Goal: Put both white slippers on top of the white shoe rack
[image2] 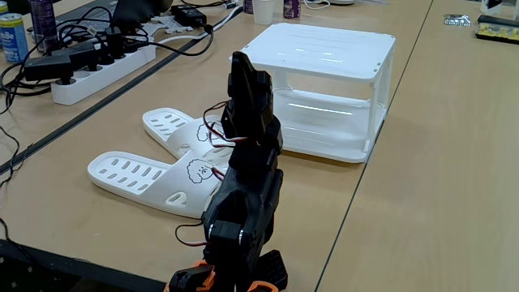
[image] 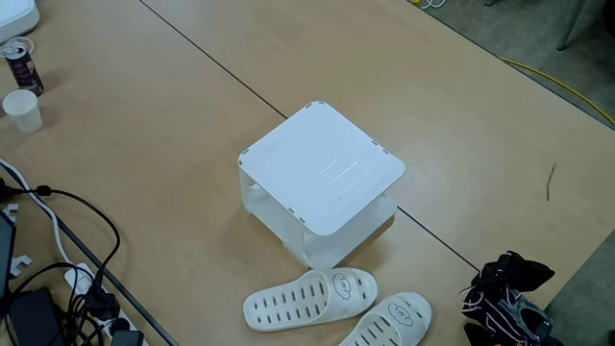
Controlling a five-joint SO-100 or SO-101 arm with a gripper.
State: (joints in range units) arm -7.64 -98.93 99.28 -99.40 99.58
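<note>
Scene: a light wooden counter (image: 144, 144), with a white rack (image: 322, 163) standing near its middle, top shelf bare.

Slippers: both lie flat on the counter just beside the rack, not on it. In a fixed view from above, one slipper (image: 309, 297) sits below the rack's near corner, and the other slipper (image: 389, 320) lies beside it, partly cut by the frame edge.

Long axis: the two run roughly parallel; seen from behind the arm, slotted heels point left and the drawn faces sit toward the arm.

Arm: black, folded upright at the counter's near edge in a fixed view (image2: 247, 178); from above, part of it (image: 504, 293) shows at lower right.

Key relation: from the arm, the slippers lie ahead and to the left, nearer than the rack, which stands beyond them. The closer slipper (image2: 150, 178) looks the likelier first pick; the farther one (image2: 174, 130) lies between it and the rack.

Claw: tucked into the folded arm; it is shut. It holds nothing visible.

Progress: judged not yet begun.
</note>
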